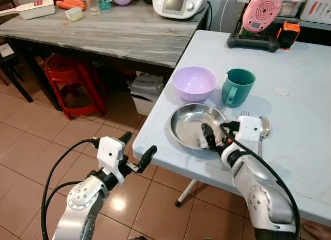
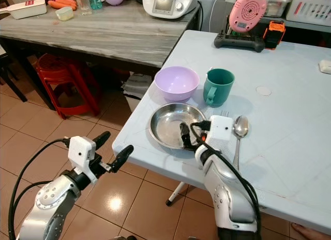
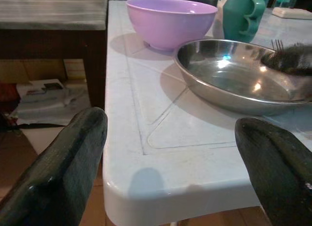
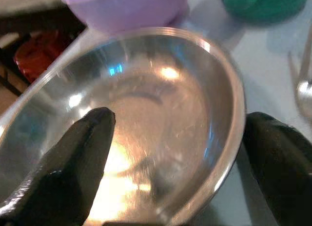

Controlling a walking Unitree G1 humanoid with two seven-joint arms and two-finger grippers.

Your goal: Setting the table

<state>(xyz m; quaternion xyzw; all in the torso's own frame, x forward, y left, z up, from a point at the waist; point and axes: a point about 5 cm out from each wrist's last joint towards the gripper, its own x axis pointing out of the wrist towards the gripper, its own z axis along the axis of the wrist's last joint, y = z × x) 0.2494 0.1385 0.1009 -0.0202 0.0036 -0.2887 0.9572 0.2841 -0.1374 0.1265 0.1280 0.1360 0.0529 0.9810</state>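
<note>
Five pieces laid, we judge: shallow steel plate (image 1: 195, 125), lilac plastic bowl (image 1: 194, 83), teal mug (image 1: 237, 87), metal spoon (image 1: 264, 126), fork; our right gripper (image 1: 216, 136) straddles the plate rim, fingers spread; left gripper (image 1: 137, 149) gapes idle off the table's edge.

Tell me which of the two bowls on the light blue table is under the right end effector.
The steel bowl, at the table's near edge; the open right end effector straddles its rim. The purple bowl stands behind it, untouched.

The plate (image 1: 194, 123) sits near the table's (image 1: 305, 162) front edge. Behind the plate stands the bowl (image 1: 194, 83), the mug (image 1: 237, 87) behind-right, the spoon (image 1: 264, 127) and fork (image 1: 244, 114) right.
</note>
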